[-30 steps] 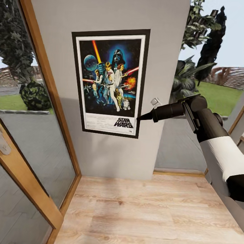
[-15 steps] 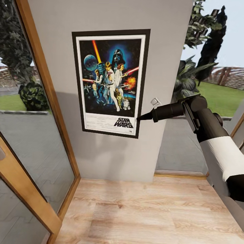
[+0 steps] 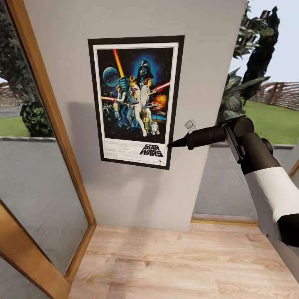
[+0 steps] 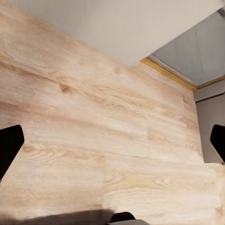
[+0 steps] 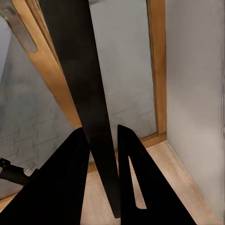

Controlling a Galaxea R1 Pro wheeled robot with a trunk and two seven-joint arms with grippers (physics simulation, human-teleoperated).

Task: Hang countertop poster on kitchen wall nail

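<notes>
My right arm is reaching forward from the near right, and my right pincer is pinching the poster at its lower right edge. In the right wrist view the two fingers are closing on either side of the black frame, seen edge-on. My left pincer is spreading wide (just the dark fingertips showing at the sides) and pointing down at the wood floor. Beyond my right pincer, the poster is hanging upright against the grey wall, held up well above the floor. A small silver part of my right pincer is showing just beside the poster's right edge. Wood-framed glass is standing to the left, greenery farther out on the right.
</notes>
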